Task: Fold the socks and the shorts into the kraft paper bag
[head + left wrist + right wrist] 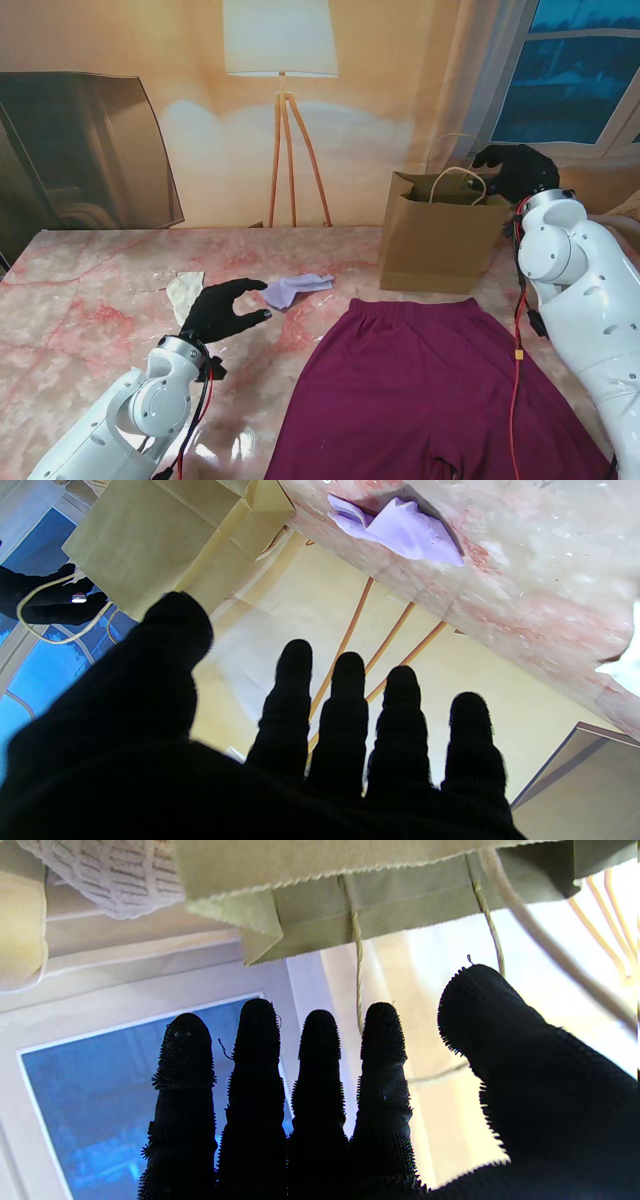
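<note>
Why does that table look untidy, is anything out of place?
Nothing is spilled or damaged. The lilac sock lies crumpled near the left hand, a pale sock sits apart to its left, and the maroon shorts are spread flat, unfolded. The kraft paper bag stands upright, the right hand over it.

Both glossy white, rounded plastic arms end in five-fingered hands covered by black knitted gloves: the left hand [222,311] and the right hand [516,168], whose fabric looks bristly. Thin red cables [516,372] trail along each arm.
</note>
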### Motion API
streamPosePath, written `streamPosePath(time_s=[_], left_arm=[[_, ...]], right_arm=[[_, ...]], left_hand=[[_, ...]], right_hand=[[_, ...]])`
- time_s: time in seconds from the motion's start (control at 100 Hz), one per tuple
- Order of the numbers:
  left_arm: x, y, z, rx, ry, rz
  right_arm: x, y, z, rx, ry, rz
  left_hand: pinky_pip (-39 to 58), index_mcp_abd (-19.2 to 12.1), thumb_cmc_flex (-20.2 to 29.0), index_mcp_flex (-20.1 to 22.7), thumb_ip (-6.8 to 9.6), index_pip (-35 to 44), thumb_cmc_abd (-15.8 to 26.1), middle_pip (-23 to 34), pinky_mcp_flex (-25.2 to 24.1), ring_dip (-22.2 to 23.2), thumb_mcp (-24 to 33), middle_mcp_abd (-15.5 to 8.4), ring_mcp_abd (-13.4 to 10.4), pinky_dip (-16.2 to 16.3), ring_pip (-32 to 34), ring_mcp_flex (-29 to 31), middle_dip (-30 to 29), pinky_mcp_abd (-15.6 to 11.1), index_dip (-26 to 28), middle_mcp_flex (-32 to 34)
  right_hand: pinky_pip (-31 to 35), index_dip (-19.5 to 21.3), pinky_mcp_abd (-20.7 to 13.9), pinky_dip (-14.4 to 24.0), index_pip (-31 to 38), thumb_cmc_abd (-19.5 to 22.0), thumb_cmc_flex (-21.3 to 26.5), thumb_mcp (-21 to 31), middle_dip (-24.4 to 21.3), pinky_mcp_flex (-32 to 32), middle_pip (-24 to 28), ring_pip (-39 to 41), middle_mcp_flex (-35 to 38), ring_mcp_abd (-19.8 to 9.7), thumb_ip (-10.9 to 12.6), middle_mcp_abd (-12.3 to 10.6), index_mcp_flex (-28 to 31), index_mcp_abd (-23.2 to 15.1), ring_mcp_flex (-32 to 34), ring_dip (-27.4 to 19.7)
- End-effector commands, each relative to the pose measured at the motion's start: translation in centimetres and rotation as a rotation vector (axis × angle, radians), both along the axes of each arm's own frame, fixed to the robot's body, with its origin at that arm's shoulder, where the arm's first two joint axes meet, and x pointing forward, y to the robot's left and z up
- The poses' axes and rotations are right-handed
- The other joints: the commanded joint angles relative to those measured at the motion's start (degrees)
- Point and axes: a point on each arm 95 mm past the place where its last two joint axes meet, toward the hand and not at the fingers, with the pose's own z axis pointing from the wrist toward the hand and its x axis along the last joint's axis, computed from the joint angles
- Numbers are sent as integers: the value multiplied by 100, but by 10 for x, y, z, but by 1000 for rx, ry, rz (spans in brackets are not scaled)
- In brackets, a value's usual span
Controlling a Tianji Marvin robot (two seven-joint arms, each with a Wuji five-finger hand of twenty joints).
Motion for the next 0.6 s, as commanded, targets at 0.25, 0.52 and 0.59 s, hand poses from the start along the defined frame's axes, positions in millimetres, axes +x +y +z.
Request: streamPosePath(time_s=[0.25,0.52,0.59], left_arm=[[0,2,9,11,-20,-3],[-2,-2,11,-2,-33,-7],[-2,-3,13,-1,-37,-9]], right_arm=[[-33,-18,11,0,-58,-48],[-74,-18,1,33,-104,-41],[-86,-15,-5,46,-108,-28]], left_hand=[[-39,-36,-106,5,192,-140,69,-102,-63,-56,21,-52,-185,54,-128,-146,-81,13,6,-235],[-29,-33,-157,0,211,-150,181,-103,-58,-53,-42,-39,-183,59,-122,-132,-80,14,2,-219],[-25,-30,-151,-2,219,-155,182,-106,-54,-53,-55,-50,-178,60,-123,-133,-80,13,1,-223]], right_hand=[[-300,-94,-114,-1,-104,331,-242,-134,-77,-112,27,-122,-80,-96,324,13,-182,73,-37,-162],[-632,-119,-239,-394,-135,632,-367,-14,-330,-51,-258,-653,127,-129,423,6,-111,58,162,-660],[-732,-130,-283,-546,-153,698,-388,63,-494,-80,-413,-838,218,-144,459,13,-95,42,171,-862]])
